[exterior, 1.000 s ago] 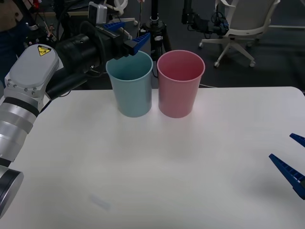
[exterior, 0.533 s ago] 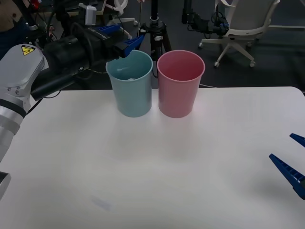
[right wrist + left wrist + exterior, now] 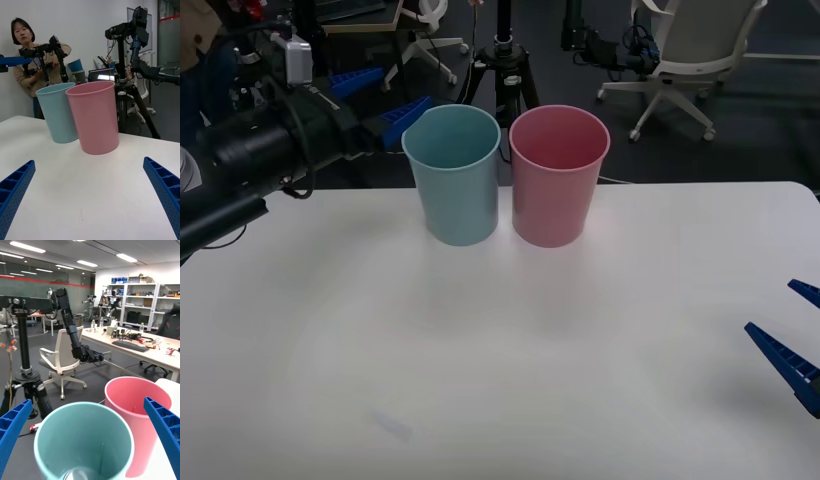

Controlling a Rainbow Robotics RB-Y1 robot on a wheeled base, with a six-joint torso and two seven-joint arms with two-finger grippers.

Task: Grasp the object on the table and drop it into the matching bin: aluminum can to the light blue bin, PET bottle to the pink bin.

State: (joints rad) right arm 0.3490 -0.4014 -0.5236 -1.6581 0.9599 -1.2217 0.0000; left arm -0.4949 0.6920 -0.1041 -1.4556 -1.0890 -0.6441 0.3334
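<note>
The light blue bin [image 3: 452,185] and the pink bin [image 3: 558,178] stand side by side, upright, at the far edge of the white table [image 3: 500,380]. My left gripper [image 3: 383,100] hangs open just left of the light blue bin's rim, beyond the table edge, with nothing between its fingers. The left wrist view looks down into the light blue bin [image 3: 86,438], with the pink bin [image 3: 146,435] beside it. The aluminum can is hidden; a pale curved edge [image 3: 77,474] deep in that bin is too small to name. My right gripper [image 3: 795,330] rests open low at the table's right edge.
A black tripod [image 3: 505,60] stands right behind the two bins, and an office chair [image 3: 680,60] is farther back on the right. In the right wrist view, bare table [image 3: 93,195] lies between my right gripper [image 3: 89,161] and the bins.
My left gripper has drawn back to the left, from above the light blue bin's rim to beside it. The right arm has not moved.
</note>
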